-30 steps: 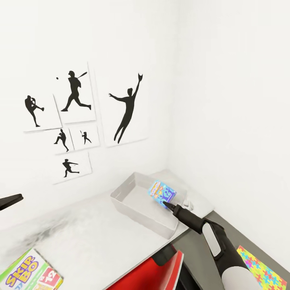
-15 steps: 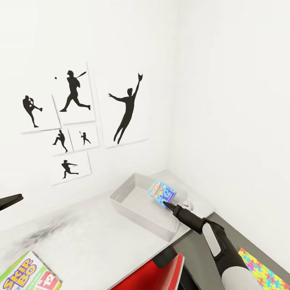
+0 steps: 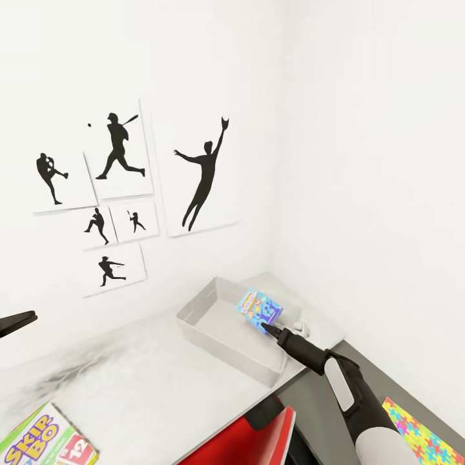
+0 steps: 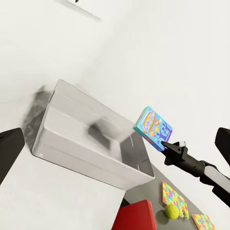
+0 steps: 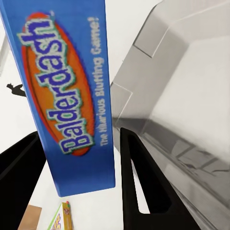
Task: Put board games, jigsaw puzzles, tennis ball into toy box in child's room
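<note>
The light grey toy box [image 3: 223, 323] stands on the table [image 3: 148, 381] in the corner, with nothing showing inside it. My right gripper [image 3: 267, 329] is shut on a blue "Balderdash" board game [image 3: 259, 307], held on edge above the box's right end. In the right wrist view the game [image 5: 67, 96] sits between both fingers [image 5: 143, 182], with the toy box [image 5: 191, 96] beyond. A "Skip-Bo" board game [image 3: 48, 442] lies at the table's near left. A jigsaw puzzle [image 3: 420, 431] lies at the near right. The left wrist view shows the tennis ball [image 4: 172, 211] beside a puzzle sheet [image 4: 173, 194]. My left gripper [image 3: 18, 321] is open and holds nothing.
A red chair [image 3: 248, 445] stands against the table's front edge, below the toy box. White walls close the corner behind the box, with black athlete silhouettes [image 3: 123, 187] on the left wall. The dark grey table section [image 3: 323, 413] runs under my right arm.
The head view has shifted slightly, so the Skip-Bo box and the puzzle sit a little lower in the picture. The right gripper and its game stay over the toy box.
</note>
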### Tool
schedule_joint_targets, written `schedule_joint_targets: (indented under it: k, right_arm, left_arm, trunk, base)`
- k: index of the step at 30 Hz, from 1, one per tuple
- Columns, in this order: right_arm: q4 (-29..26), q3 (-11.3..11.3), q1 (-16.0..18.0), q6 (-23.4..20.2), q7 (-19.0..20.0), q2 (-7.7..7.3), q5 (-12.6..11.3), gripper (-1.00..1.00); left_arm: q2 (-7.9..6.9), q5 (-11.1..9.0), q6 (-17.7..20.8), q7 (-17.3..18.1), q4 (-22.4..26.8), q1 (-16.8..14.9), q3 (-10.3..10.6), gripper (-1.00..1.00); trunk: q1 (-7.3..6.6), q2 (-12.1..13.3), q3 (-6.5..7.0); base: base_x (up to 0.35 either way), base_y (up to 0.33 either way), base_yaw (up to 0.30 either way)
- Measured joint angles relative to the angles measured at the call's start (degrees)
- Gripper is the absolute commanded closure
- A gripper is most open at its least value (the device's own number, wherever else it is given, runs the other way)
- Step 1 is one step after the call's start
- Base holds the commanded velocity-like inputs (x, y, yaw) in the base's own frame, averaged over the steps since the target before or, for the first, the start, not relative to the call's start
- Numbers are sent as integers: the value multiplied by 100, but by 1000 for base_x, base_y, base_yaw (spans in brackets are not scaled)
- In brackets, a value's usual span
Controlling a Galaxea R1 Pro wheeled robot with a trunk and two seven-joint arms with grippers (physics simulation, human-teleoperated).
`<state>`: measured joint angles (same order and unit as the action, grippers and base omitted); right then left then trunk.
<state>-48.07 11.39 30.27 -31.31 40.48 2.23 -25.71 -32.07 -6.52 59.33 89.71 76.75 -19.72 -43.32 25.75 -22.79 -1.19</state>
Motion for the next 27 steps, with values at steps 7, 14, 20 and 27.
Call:
schedule_joint_targets:
  k: [7, 14, 20, 27]
  right_arm:
    - [0, -3, 2, -15, -17, 3, -12, 100]
    - [24, -61, 71, -388, -230, 22, 5, 100]
    - [29, -77, 571, -1319, -1253, 28, -106, 100]
    - [381, -79, 1272, -1577, -1930, 139, -119, 100]
  left_arm:
    - [0, -1, 0, 0, -2, 0, 0, -100]
    - [3, 0, 0, 0, -2, 0, 8, -100]
    - [8, 0, 0, 0, -52, 0, 9, -100]
    - [9, 0, 0, 0, -71, 0, 9, -100]
  trunk:
    - [0, 0, 0]
    - [0, 0, 0]
    - [0, 0, 0]
    - [0, 0, 0]
  base:
    - [0, 0, 0]
    - [0, 0, 0]
    - [0, 0, 0]
    - [0, 0, 0]
